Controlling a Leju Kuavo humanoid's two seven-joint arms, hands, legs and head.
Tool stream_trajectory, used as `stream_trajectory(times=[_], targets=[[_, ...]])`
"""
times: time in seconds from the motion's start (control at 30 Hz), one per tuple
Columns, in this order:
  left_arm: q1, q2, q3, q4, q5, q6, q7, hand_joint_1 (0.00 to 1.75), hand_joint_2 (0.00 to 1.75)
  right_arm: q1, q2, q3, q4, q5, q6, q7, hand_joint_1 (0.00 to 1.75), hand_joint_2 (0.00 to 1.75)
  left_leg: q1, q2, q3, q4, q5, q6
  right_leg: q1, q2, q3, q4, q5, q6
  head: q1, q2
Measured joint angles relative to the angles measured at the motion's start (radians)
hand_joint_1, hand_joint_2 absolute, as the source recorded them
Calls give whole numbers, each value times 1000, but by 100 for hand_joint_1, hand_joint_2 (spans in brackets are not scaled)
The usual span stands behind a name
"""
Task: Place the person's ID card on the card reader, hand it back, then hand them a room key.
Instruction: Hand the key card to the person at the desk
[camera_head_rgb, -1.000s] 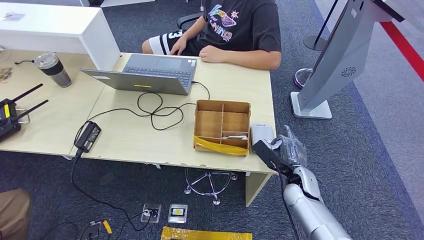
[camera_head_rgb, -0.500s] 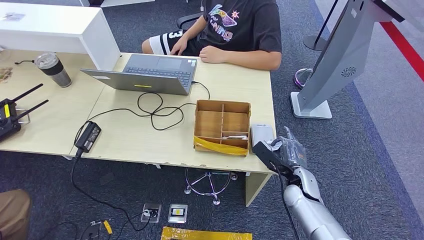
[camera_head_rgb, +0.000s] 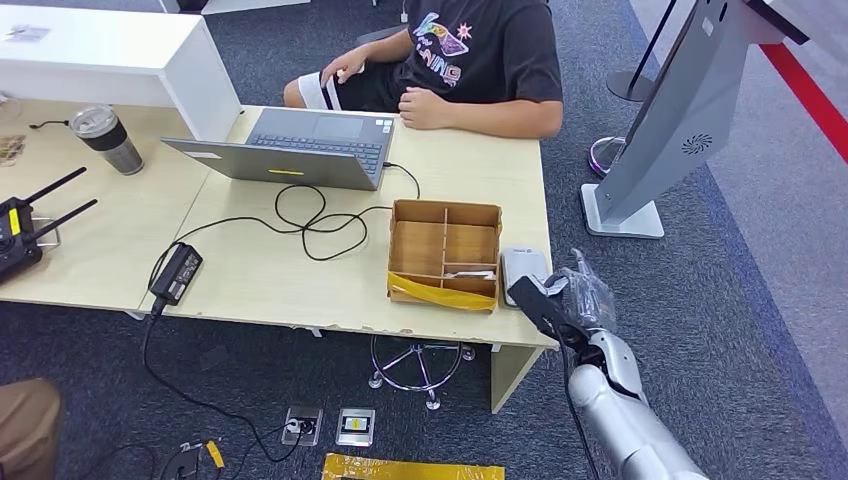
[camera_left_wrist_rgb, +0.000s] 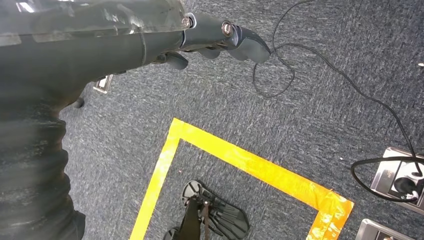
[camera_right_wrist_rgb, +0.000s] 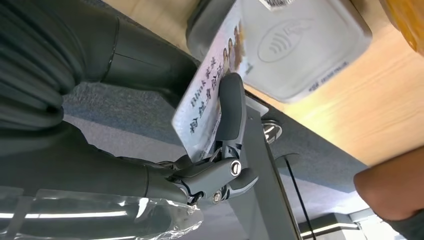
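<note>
A long pale wooden desk (camera_head_rgb: 470, 170) fills the middle of the head view, and a person in a black printed T-shirt (camera_head_rgb: 480, 50) sits at its far side, one forearm resting on the desktop. An open grey laptop (camera_head_rgb: 300, 148) lies before the person, with a black cable (camera_head_rgb: 300, 215) looping from it to a black power brick (camera_head_rgb: 176, 272) near the front edge. A shallow brown cardboard tray with dividers (camera_head_rgb: 444, 254) sits toward the desk's right end. Just beside the tray, at the front right corner, lies the pale grey card reader with a contactless symbol on its top (camera_right_wrist_rgb: 300, 45), also seen in the head view (camera_head_rgb: 523, 268).

The right hand (camera_head_rgb: 565, 305) hovers at that corner of the desk. In the right wrist view, a jointed grey finger (camera_right_wrist_rgb: 231, 112) presses on the printed face of the white ID card (camera_right_wrist_rgb: 202, 107), with the thick thumb closing from behind, so the card is pinched firmly. The card stands tilted on edge, its far end over the near edge of the reader; whether it touches the reader cannot be told.

The left hand (camera_left_wrist_rgb: 215, 42) hangs over dark blue carpet (camera_left_wrist_rgb: 320, 120) marked with yellow tape (camera_left_wrist_rgb: 250, 162), fingers loosely curled and holding nothing.
</note>
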Motion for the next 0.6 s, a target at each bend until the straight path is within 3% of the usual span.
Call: stream_trajectory(times=[0.3, 0.6], targets=[[0, 0, 0, 0, 4, 0, 0, 0, 175, -93, -42, -25, -66, -20, -2, -18, 175, 175, 0, 0, 0, 0, 0, 0, 0, 0, 0, 0, 0, 1, 0, 0], [0, 0, 0, 0, 7, 1, 0, 0, 175, -106, -60, -44, -142, -4, 5, -8, 175, 175, 0, 0, 0, 0, 0, 0, 0, 0, 0, 0, 0, 1, 0, 0]])
